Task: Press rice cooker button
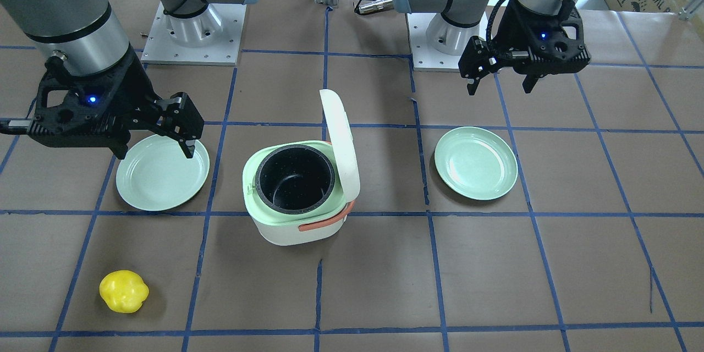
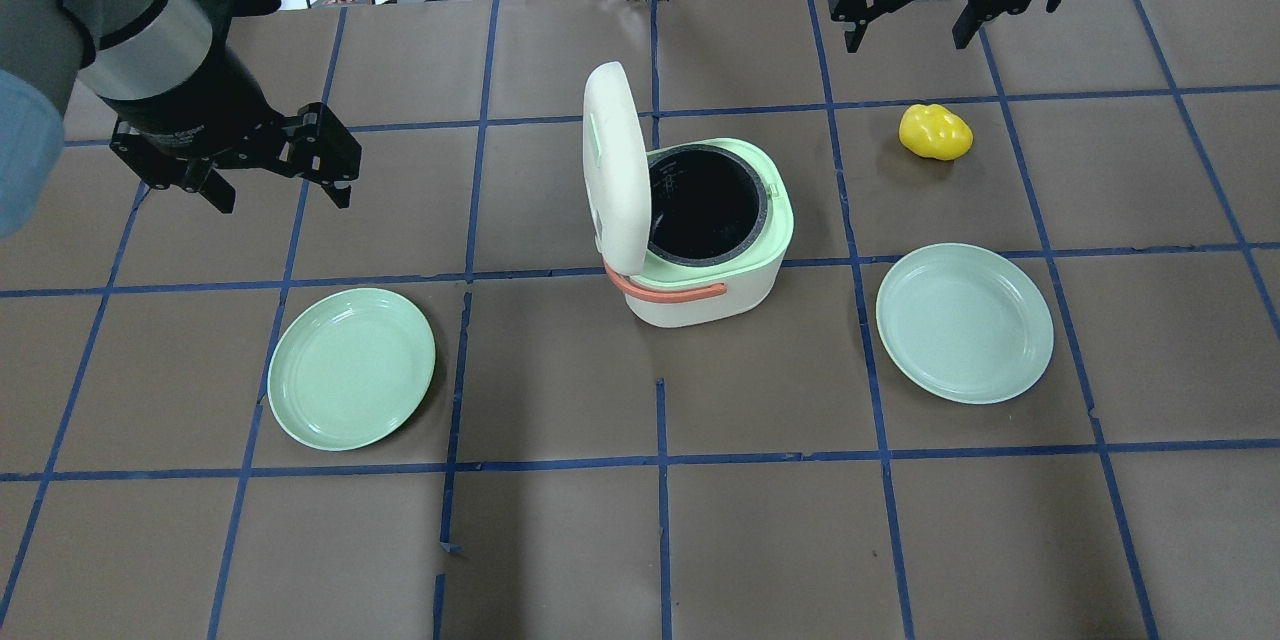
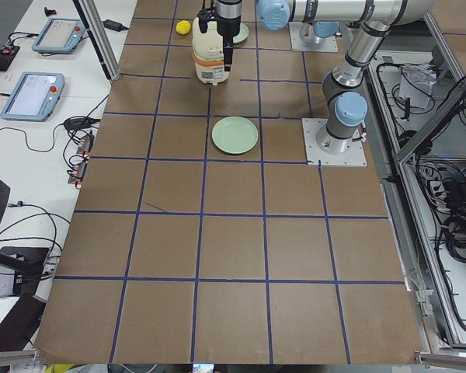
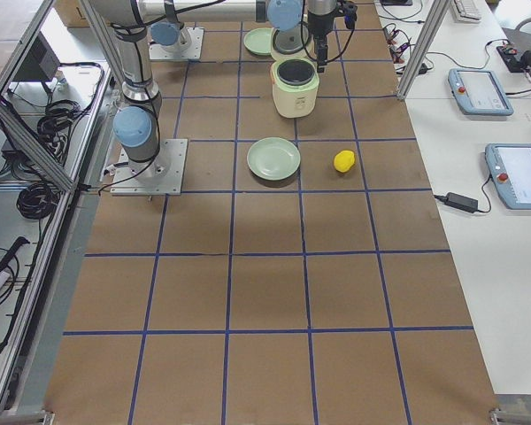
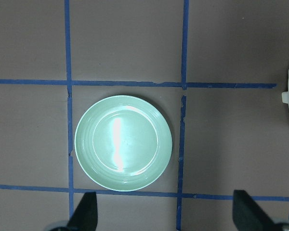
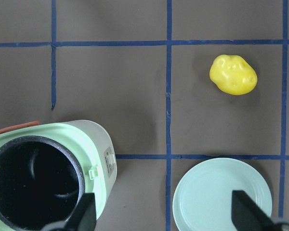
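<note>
The white rice cooker [image 1: 286, 228] with its mint-green rim and salmon handle stands at the table's middle [image 2: 700, 300]. Its lid [image 2: 615, 160] stands open and the black inner pot is empty. A small white tab [image 6: 92, 172] sits on the rim; I cannot make out a button. My left gripper [image 2: 280, 190] hangs open and empty in the air, well to the cooker's left [image 1: 500, 88]. My right gripper [image 2: 910, 35] hangs open and empty, high above the table to the cooker's right [image 1: 155, 151]. The right wrist view shows the cooker [image 6: 94, 139] at lower left.
One mint-green plate [image 2: 350, 365] lies left of the cooker, below my left gripper [image 5: 123, 142]. A second plate [image 2: 965, 320] lies to the right [image 6: 221, 197]. A yellow lumpy object [image 2: 935, 132] lies beyond that plate [image 6: 233, 74]. Blue tape lines grid the brown table.
</note>
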Motion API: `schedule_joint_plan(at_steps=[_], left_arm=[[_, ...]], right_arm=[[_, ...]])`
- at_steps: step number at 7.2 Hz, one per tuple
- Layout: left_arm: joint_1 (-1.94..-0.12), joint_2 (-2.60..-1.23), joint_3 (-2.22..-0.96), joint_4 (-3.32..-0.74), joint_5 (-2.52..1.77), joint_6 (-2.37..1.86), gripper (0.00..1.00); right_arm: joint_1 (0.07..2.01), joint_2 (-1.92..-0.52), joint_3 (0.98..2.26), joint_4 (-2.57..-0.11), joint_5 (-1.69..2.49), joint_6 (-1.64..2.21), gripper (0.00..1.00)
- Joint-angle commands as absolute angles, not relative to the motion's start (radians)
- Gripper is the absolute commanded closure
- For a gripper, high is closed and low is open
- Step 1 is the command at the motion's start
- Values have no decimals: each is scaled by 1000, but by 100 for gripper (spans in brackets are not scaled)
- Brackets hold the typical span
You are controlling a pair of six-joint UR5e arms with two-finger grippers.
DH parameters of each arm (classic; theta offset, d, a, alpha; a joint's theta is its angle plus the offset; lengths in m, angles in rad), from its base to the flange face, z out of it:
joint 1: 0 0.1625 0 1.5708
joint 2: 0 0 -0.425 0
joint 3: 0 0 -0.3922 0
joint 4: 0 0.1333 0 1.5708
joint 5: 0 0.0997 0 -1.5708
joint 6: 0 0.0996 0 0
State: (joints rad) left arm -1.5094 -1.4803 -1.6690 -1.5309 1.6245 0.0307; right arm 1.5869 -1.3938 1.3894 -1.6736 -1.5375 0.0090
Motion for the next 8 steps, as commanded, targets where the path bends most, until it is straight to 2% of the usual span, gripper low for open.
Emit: schedule_joint_plan(at_steps=[1, 8], left_arm=[[-1509, -1480, -1669, -1531, 1624, 31, 0], [-1509, -1480, -1669, -1532, 1624, 31, 0]], right_arm=[[1586, -1400, 1390, -1646, -1540, 11, 0], [1586, -1413, 1404, -1572, -1554, 9, 0]])
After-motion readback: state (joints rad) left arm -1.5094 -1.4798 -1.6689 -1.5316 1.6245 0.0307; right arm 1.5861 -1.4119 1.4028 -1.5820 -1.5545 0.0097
